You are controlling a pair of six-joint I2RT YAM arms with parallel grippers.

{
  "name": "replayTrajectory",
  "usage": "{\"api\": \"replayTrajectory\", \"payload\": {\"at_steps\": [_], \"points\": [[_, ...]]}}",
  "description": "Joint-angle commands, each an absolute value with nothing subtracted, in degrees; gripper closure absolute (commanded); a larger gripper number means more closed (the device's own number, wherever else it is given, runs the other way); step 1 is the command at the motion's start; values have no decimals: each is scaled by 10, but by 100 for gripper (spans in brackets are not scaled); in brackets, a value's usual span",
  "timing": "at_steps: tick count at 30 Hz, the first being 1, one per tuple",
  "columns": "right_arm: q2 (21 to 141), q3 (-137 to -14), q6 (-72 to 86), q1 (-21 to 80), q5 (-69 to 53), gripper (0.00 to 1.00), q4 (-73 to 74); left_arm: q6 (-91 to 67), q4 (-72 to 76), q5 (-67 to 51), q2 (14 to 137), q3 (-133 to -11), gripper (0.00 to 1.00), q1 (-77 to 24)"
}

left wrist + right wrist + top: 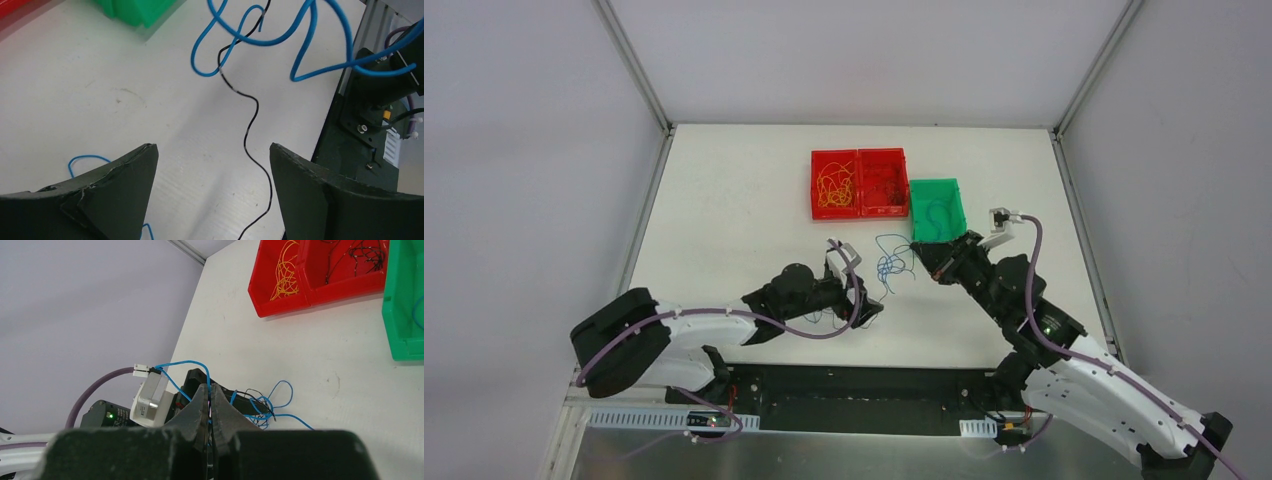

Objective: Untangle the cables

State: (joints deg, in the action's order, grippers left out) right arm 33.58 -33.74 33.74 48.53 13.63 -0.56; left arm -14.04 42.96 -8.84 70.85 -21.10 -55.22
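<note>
**Left wrist view.** The left gripper (211, 147) stands open, its two dark fingers (115, 185) wide apart with nothing held. A dark cable (247, 137) lies on the white table (125, 100) and runs from far to near through the gap between the fingers, closer to the right one. Beyond them a blue cable (350, 62) forms several loops, and the dark cable's far end crosses these. A small blue loop (90, 157) shows just past the left finger. A green bin (135, 12) sits at the far left.

**Right wrist view.** The right gripper (210, 389) is closed, its fingers pressed together on the blue cable, which arches up out of the fingertips toward the left. More of this cable, mixed with dark strands, lies in a small tangle on the table just beyond the fingers. Farther off, the left red bin (277, 304) holds yellow-orange cables (285, 270). The right red bin (350, 287), touching it, holds dark wires (365, 252). The green bin stands to the right with a blue strand (417, 310) inside.

**Top external view.** The tangle lies mid-table, nearer than the bins and between the two grippers. The left arm (694, 325) reaches it from the near left. The right arm (1084, 375) reaches it from the right, its gripper close to the green bin's near edge. The bins stand in a row at far centre, with the green one at the right end.
</note>
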Motion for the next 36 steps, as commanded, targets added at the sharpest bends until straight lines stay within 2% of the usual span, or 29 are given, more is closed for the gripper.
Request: {"api": "replayTrajectory", "payload": {"at_steps": [1, 4, 5, 6, 7, 8, 9, 11, 12, 13, 14, 17, 19, 24, 31, 36], "points": [[336, -329, 355, 487, 131, 100, -56, -145, 531, -106, 769, -255, 18, -566], [331, -326, 354, 486, 134, 100, -54, -157, 545, -115, 815, -276, 25, -568], [328, -326, 354, 486, 136, 100, -52, -161, 553, -117, 827, -281, 30, -568], [324, -325, 354, 487, 139, 100, -49, -164, 560, -115, 836, -282, 42, -568], [319, -324, 353, 486, 144, 100, -45, -166, 564, -102, 842, -281, 60, -568], [314, -323, 351, 486, 148, 100, -37, -168, 563, -81, 841, -278, 86, -568], [306, -322, 349, 486, 156, 100, -27, -168, 561, -63, 836, -271, 100, -568], [287, -315, 342, 486, 174, 98, -5, -169, 549, -38, 815, -258, 100, -567], [277, -308, 334, 486, 178, 86, 11, -170, 530, -27, 798, -255, 100, -567], [267, -299, 330, 486, 183, 64, 28, -170, 507, -18, 780, -253, 100, -567], [257, -288, 331, 487, 192, 36, 45, -169, 482, -14, 763, -253, 100, -567], [229, -239, 333, 487, 210, 15, 63, -155, 416, -32, 714, -255, 100, -567], [223, -211, 324, 487, 205, 13, 58, -142, 368, -54, 684, -260, 100, -567], [278, -175, 275, 487, 98, 14, -20, -108, 244, -96, 630, -286, 100, -567], [383, -146, 258, 496, -4, 18, -177, -106, 239, -111, 590, -270, 100, -567], [392, -93, 247, 503, -17, 20, -281, -110, 233, -105, 569, -267, 100, -567]]}}
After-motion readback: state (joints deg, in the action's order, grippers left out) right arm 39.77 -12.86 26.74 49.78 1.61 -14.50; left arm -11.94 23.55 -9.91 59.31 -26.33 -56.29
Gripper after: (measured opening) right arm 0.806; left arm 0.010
